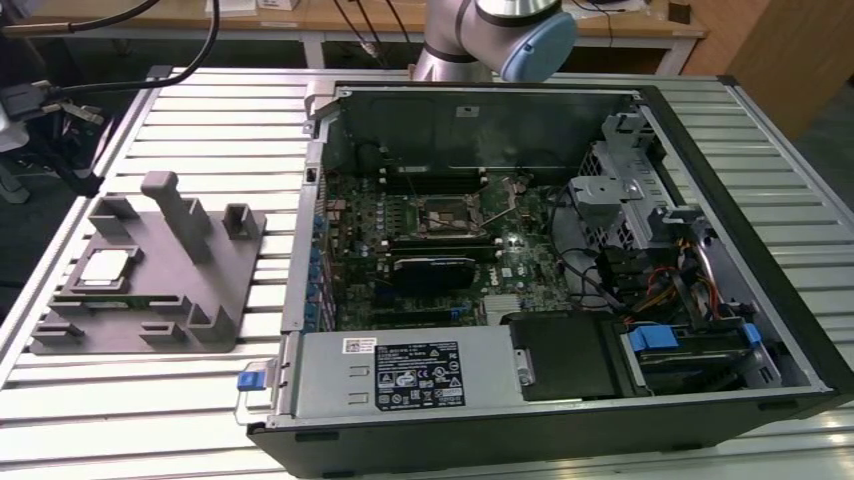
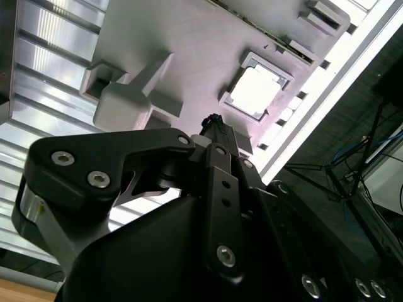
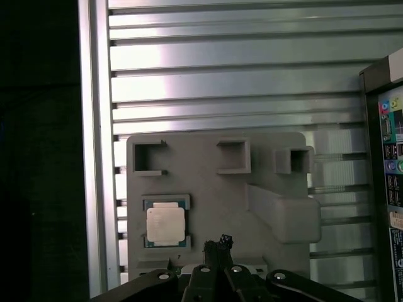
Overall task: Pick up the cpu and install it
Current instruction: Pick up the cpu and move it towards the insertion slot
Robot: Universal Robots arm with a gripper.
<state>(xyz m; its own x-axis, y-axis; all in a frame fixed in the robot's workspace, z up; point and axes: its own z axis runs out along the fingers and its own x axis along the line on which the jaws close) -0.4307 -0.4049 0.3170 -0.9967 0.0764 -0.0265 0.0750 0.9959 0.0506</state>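
1. Exterior view's left: a grey tray sits on the slatted table. The cpu lies flat in a square recess on the tray's outer side, metal top up.
2. First wrist view: my pincer hangs above the tray. Its tips are over bare tray floor just beside the cpu's recess, between the recess and the long raised block. The tips are apart from the chip, with no contact.
3. Pincer state: the tips look pressed together with nothing between them.
4. Step in hand (my judgement): approach for the pick. The chip is not yet lifted and nothing is installed.
5. What the pick calls for (judgement):
   - Spread the tips.
   - Shift sideways until centred over the chip.
   - Come down square to it and take it by its green rim, keeping it level.
   - The recess walls look close to the chip, so there is little room for error.
6. Exterior view's centre: the computer case lies open, and the board's socket is near the middle. I cannot tell whether its latch is up.
7. My arm stands behind the case.
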